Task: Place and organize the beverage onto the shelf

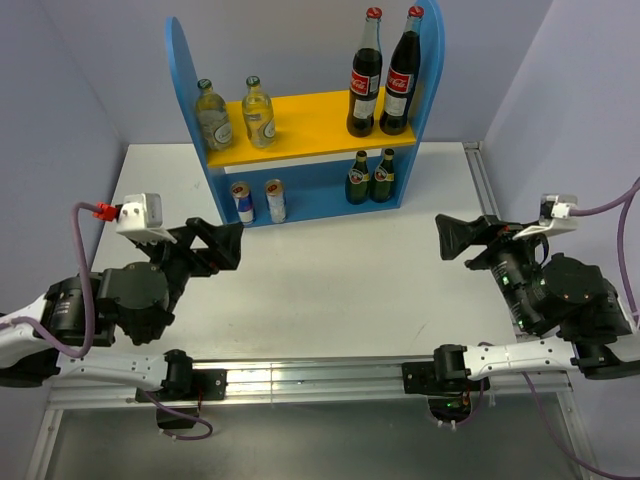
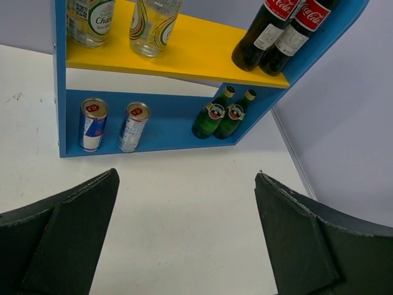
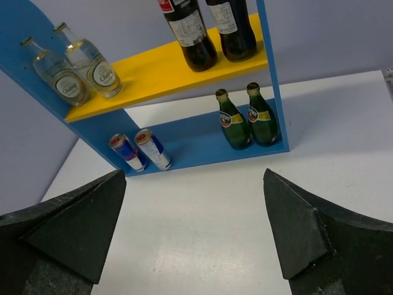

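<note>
The blue shelf (image 1: 185, 80) stands at the back of the table. On its yellow upper board (image 1: 310, 110) two clear bottles (image 1: 235, 115) stand at the left and two tall cola bottles (image 1: 385, 80) at the right. On the blue base two blue-silver cans (image 1: 258, 201) stand at the left and two small green bottles (image 1: 370, 177) at the right. My left gripper (image 1: 228, 245) is open and empty over the table, well in front of the cans (image 2: 110, 126). My right gripper (image 1: 448, 238) is open and empty, in front and to the right of the green bottles (image 3: 247, 118).
The white table (image 1: 330, 290) ends in a metal rail (image 1: 300, 375) at the near edge, where both arm bases are bolted. Lilac walls close in the left, right and back. A raised table rim (image 1: 480, 180) runs along the right side.
</note>
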`<state>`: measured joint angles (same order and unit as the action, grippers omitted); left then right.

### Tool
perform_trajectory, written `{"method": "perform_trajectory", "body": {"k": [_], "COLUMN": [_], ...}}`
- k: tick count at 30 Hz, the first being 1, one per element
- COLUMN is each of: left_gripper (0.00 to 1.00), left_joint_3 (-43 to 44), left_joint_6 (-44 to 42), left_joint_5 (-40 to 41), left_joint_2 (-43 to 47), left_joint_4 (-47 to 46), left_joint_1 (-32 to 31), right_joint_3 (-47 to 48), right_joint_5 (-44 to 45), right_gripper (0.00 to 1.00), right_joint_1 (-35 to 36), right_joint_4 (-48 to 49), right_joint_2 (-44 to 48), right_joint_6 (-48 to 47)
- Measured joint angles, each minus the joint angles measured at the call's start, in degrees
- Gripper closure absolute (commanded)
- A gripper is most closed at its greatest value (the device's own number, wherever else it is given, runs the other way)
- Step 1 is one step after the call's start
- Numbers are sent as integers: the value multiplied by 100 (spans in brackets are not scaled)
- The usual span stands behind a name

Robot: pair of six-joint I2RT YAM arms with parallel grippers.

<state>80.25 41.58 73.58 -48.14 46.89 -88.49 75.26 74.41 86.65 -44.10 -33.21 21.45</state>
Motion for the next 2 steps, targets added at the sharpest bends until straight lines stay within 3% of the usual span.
{"method": "perform_trajectory", "body": {"k": [2], "left_gripper": [1], "left_joint_3": [-2], "left_joint_6": [-33], "left_joint_5": [24], "left_joint_2": [-4], "left_joint_4": [-39], "left_joint_1": [0], "right_joint_3": [-13], "right_joint_5": [7], "right_gripper": [0], "right_joint_1": [0], "right_joint_4": [44], "right_joint_2": [0], "right_joint_6": [-37]}}
